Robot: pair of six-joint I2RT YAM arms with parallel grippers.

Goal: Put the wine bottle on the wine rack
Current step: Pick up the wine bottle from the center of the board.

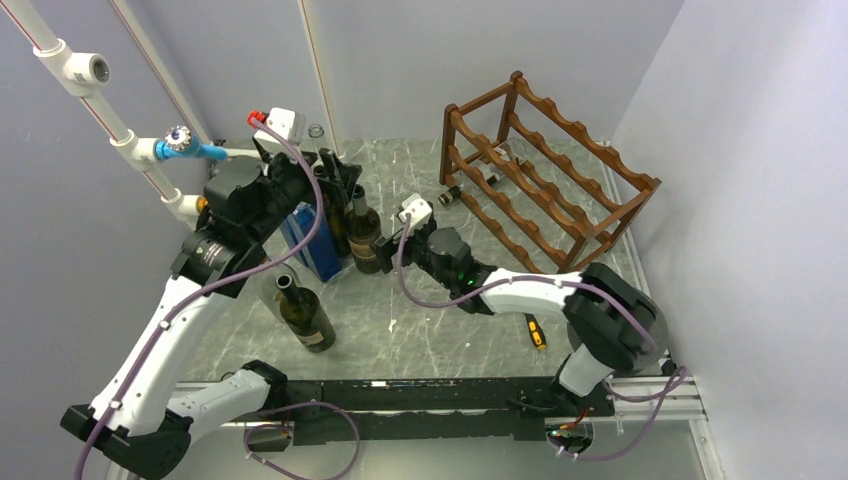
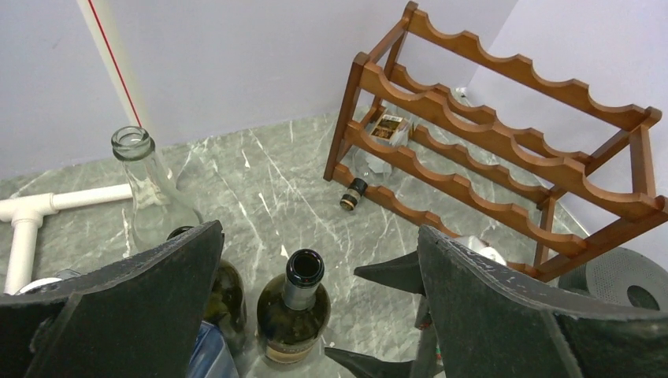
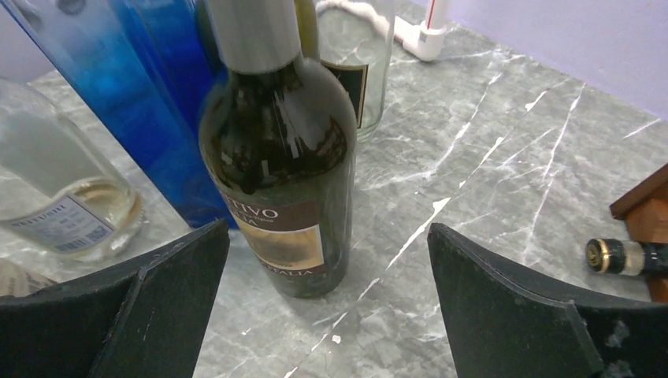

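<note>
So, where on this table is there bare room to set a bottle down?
Bare marble lies between the dark wine bottle and the wine rack, toward the back. Another open patch sits in front, between the near bottle and the small orange item. It is crowded around the blue box, where bottles stand close together.

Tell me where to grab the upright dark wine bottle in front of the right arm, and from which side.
Grip the wine bottle around its wide body at the label, coming level from the rack side, where the right gripper faces it with open fingers. It stands upright, and the blue box and others crowd its far side.
</note>
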